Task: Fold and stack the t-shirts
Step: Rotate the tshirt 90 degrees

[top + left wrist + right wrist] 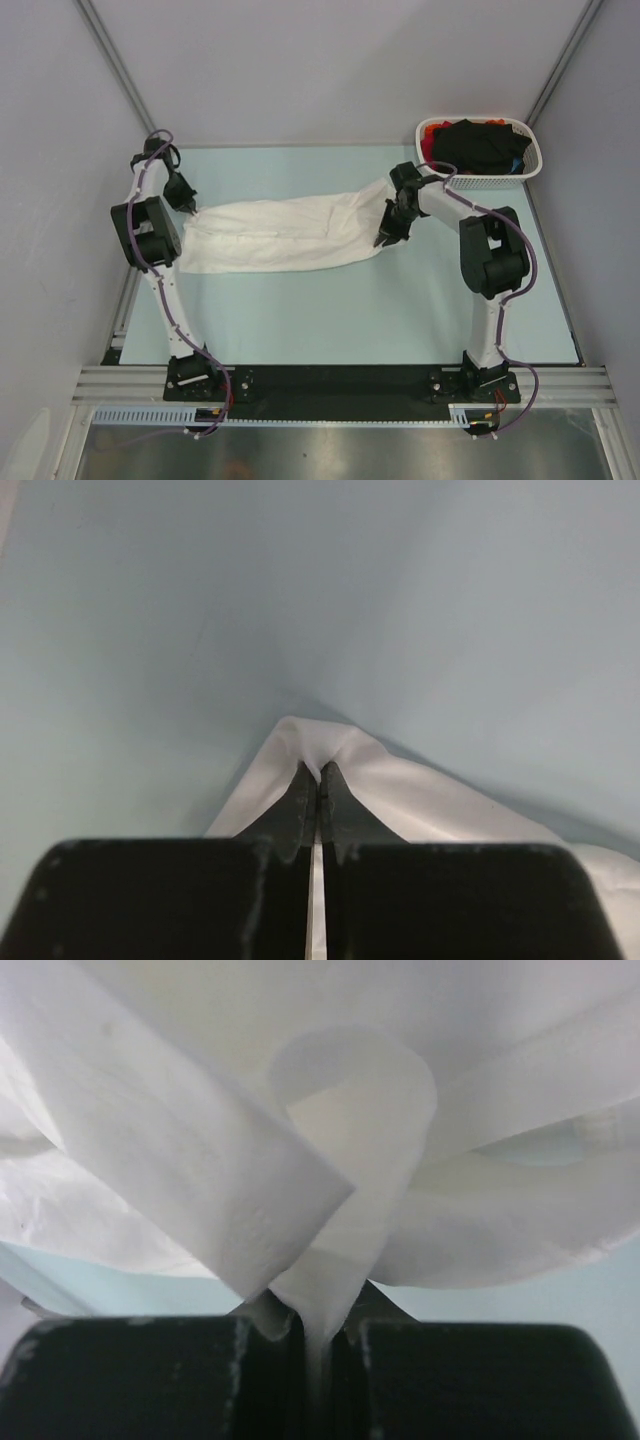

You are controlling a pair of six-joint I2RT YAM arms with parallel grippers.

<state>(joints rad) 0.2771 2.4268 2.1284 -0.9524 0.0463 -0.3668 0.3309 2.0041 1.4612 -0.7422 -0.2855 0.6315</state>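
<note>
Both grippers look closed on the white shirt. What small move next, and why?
Probably lift both ends slightly and draw them apart. The left gripper pinches a corner of the white shirt, the right gripper is shut on a bunched fold, and the cloth between lies wrinkled on the table.

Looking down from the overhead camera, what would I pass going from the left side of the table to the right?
First the left gripper → white t-shirt → right gripper → white basket.
</note>
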